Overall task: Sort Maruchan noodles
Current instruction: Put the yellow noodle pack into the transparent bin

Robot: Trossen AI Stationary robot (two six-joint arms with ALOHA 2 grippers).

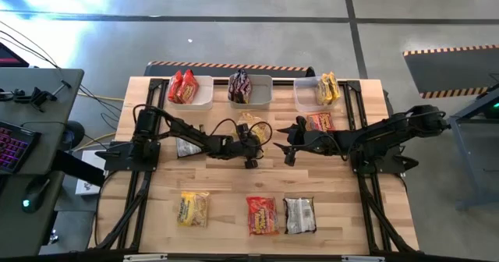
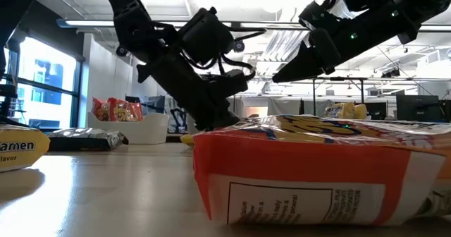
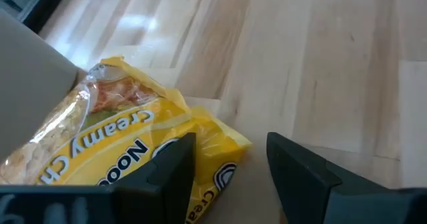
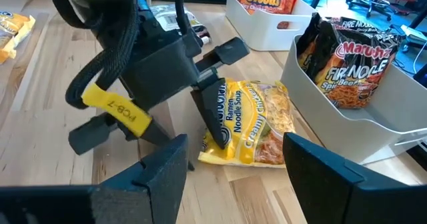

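A yellow Maruchan noodles packet (image 4: 250, 121) lies flat on the table in front of the middle bin (image 1: 261, 98). My left gripper (image 3: 230, 144) is open and low over the packet's near end, slanting down; one finger (image 4: 215, 114) stands over the packet, and the packet's corner (image 3: 230, 144) lies between the fingers. My right gripper (image 4: 233, 177) hovers open above the table to the right of that packet, holding nothing. Three far bins hold red (image 1: 183, 86), silver-and-dark (image 1: 240, 86) and yellow (image 1: 327, 89) packets. My left gripper has one finger over the yellow packet's near end (image 3: 200, 134), coming slanting down from the table's left side. Whether that finger touches the wrapper, I cannot tell. The packet lies flat on the table.
A red packet (image 1: 320, 122) lies near the right bin and a silver one (image 1: 187, 146) under my left arm. Near the front edge lie a yellow (image 1: 193, 209), a red (image 1: 263, 215) and a silver packet (image 1: 299, 215). Bare wood lies between the rows.
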